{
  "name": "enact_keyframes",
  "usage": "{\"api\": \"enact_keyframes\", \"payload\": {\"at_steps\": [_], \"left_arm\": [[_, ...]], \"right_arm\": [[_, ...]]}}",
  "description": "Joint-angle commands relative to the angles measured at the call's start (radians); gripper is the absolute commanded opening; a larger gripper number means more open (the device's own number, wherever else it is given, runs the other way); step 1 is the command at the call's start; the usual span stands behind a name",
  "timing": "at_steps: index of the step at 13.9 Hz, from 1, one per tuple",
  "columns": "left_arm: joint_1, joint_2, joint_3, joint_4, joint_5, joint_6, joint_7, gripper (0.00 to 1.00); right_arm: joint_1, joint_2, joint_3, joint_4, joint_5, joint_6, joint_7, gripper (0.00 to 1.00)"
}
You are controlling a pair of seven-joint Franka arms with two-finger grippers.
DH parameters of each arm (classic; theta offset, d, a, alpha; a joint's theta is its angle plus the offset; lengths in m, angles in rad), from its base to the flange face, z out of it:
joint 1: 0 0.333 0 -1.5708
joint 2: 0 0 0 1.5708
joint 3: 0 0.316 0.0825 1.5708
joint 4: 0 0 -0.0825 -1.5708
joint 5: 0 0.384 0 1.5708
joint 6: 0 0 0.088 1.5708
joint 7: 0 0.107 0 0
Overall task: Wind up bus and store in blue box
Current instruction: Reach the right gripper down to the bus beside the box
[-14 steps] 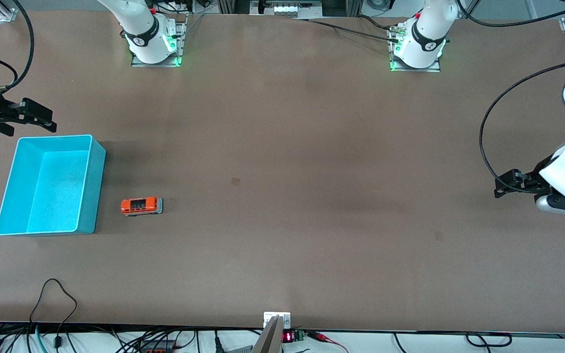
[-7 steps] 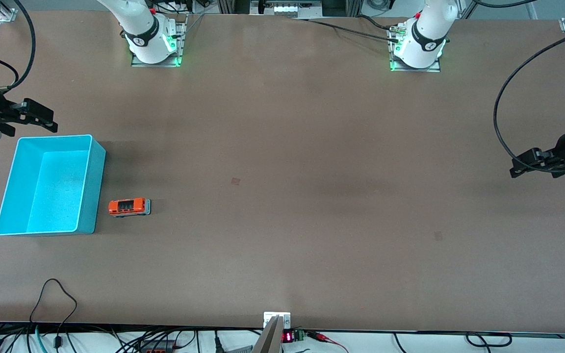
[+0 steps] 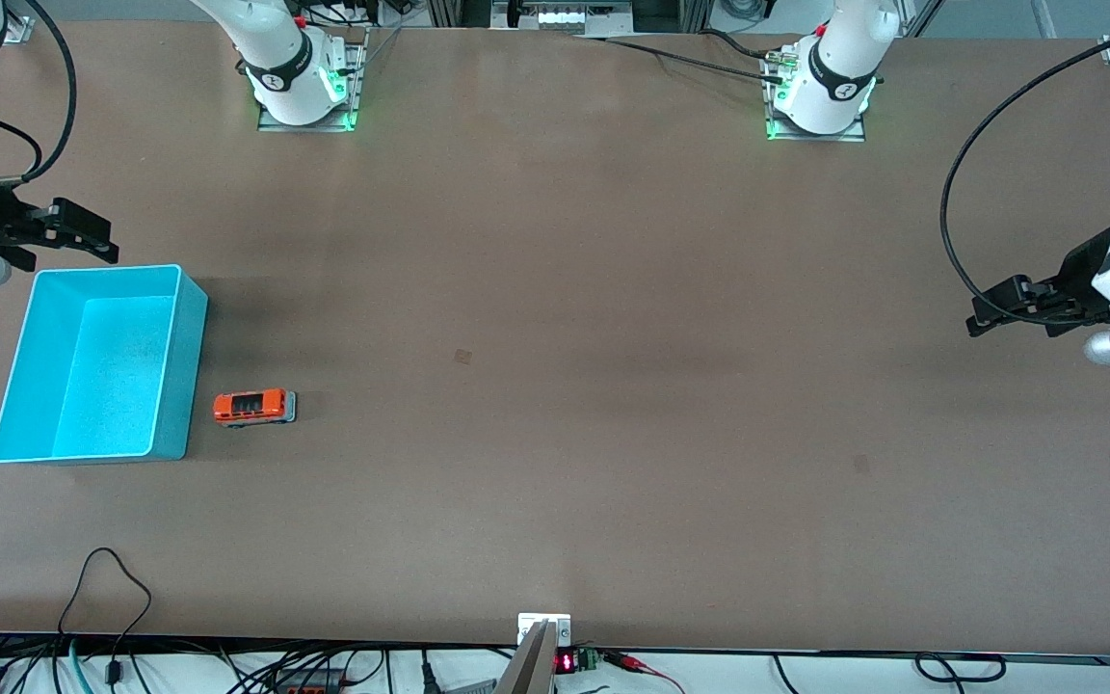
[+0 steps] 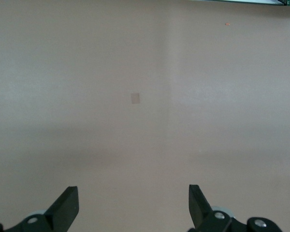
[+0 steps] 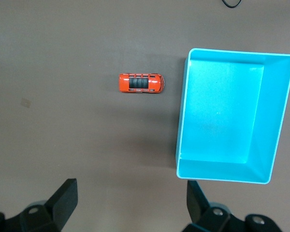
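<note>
The small orange-red bus [image 3: 254, 407] stands on its wheels on the brown table, a short gap from the blue box [image 3: 181, 376], on the side toward the left arm's end. The box, open and empty, sits at the right arm's end. My right gripper [image 3: 83, 236] hangs open over the table by a corner of the box. Its wrist view looks down on the bus [image 5: 141, 83] and the box [image 5: 181, 130], with nothing between its fingers [image 5: 131, 188]. My left gripper [image 3: 993, 313] is open and empty over bare table at the left arm's end [image 4: 133, 191].
A small darker patch [image 3: 462, 357] marks the middle of the table and shows in the right wrist view. Both arm bases [image 3: 304, 87] [image 3: 820, 96] stand along the edge farthest from the front camera. Cables [image 3: 112, 578] lie at the near edge.
The bus rolled a short way toward the blue box, then stopped. My left gripper swung outward toward the table's end and came back inward. My right gripper stayed nearly still by the box.
</note>
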Motion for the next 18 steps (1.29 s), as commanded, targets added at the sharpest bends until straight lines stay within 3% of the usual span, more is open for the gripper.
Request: {"api": "enact_keyframes", "payload": {"at_steps": [1,9,13,18], "left_arm": [[0.000,-0.004,0.013,0.002,-0.010,0.015,0.004,1.00],[0.001,-0.117,0.010,-0.129,0.036,-0.012,-0.013,1.00],[-0.008,-0.110,0.005,-0.105,0.040,-0.031,-0.065,1.00],[0.001,-0.113,0.016,-0.060,0.037,-0.090,0.023,1.00]], "right_arm": [[0.006,0.050,0.003,0.011,0.017,-0.013,-0.015,1.00],[0.043,0.188,-0.001,0.011,0.005,0.027,-0.039,1.00],[0.039,0.249,-0.001,0.009,0.000,0.102,-0.257,1.00],[0.010,0.320,0.002,-0.004,-0.004,0.199,-0.653,1.00]]}}
